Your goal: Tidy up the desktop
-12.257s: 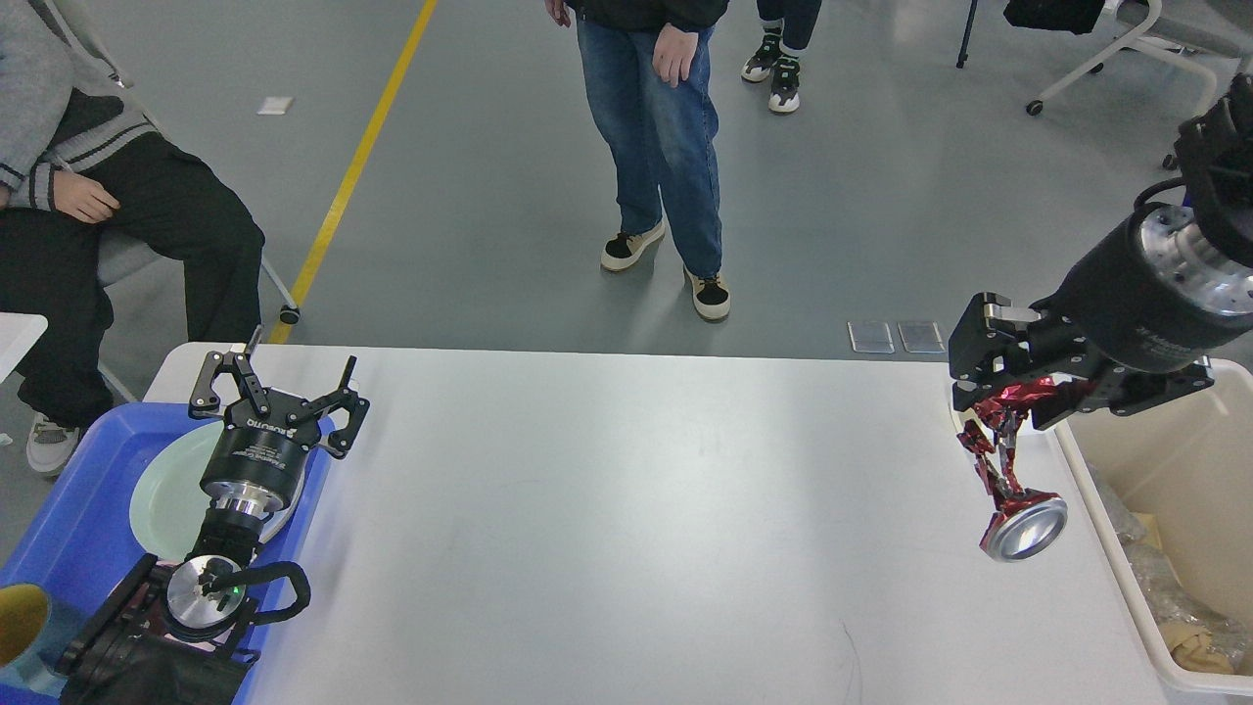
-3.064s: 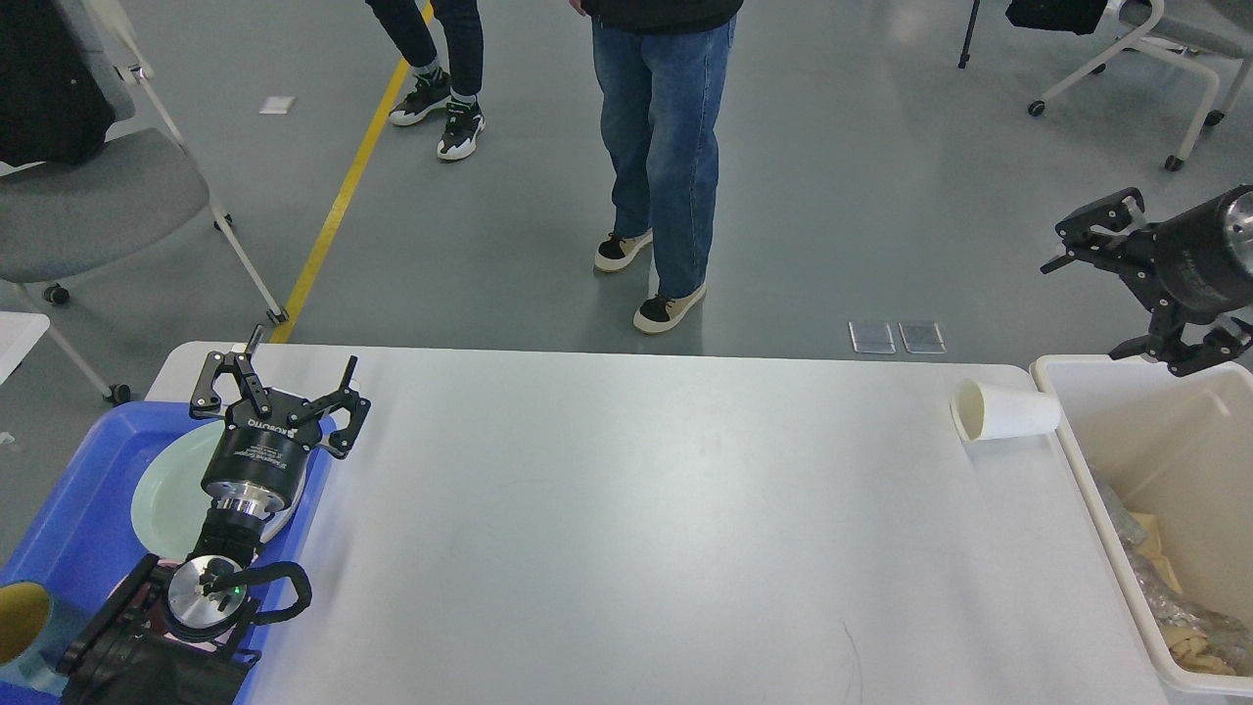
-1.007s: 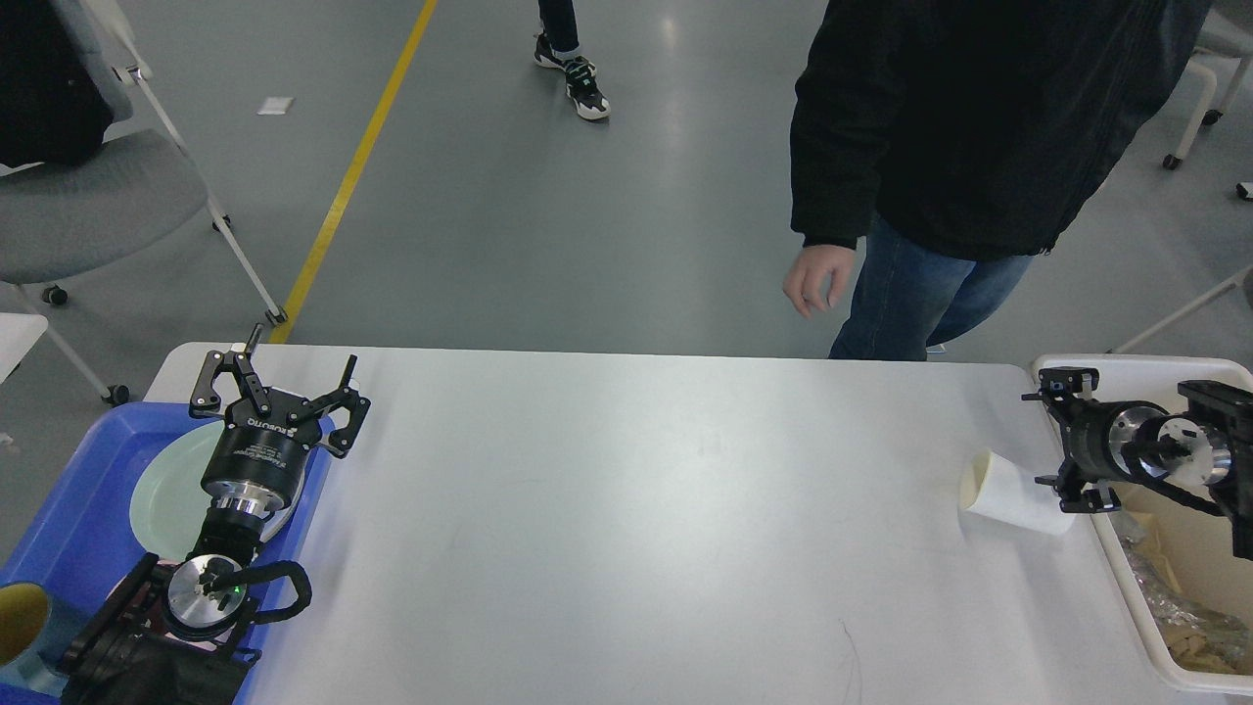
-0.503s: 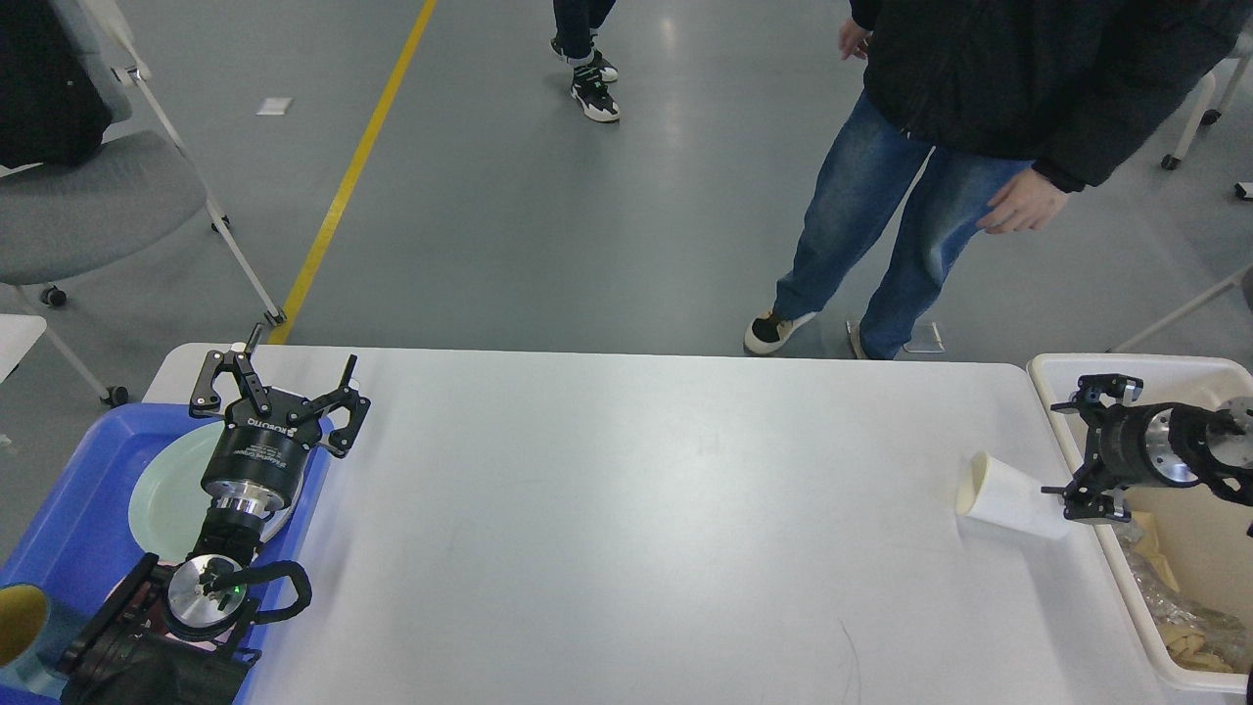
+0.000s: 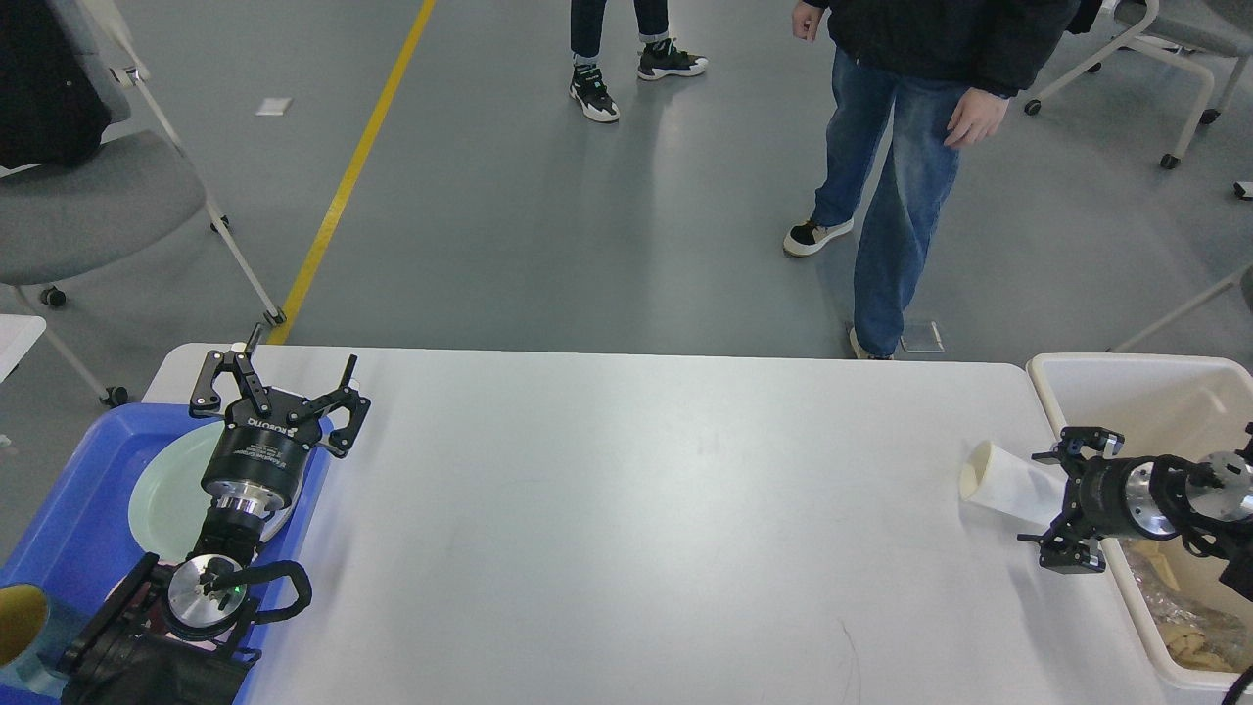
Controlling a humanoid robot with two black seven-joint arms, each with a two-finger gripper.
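- Since half a second earlier, the right hand [image 5: 1062,504] had dropped lower and nearer the white paper cup [image 5: 1008,484], which had shifted slightly on the large matte white-grey tabletop [image 5: 626,509].
- That cup lay on its side near the tabletop's right edge, mouth facing left.
- The right hand's fingers were spread wide, one above the cup's base and one below, holding nothing.
- The left hand [image 5: 277,392] hovered at the tabletop's far-left corner over the blue plastic tray [image 5: 69,509], fingers spread wide and empty.
- Just off the tabletop's right edge sat the cream-white plastic bin [image 5: 1136,392].
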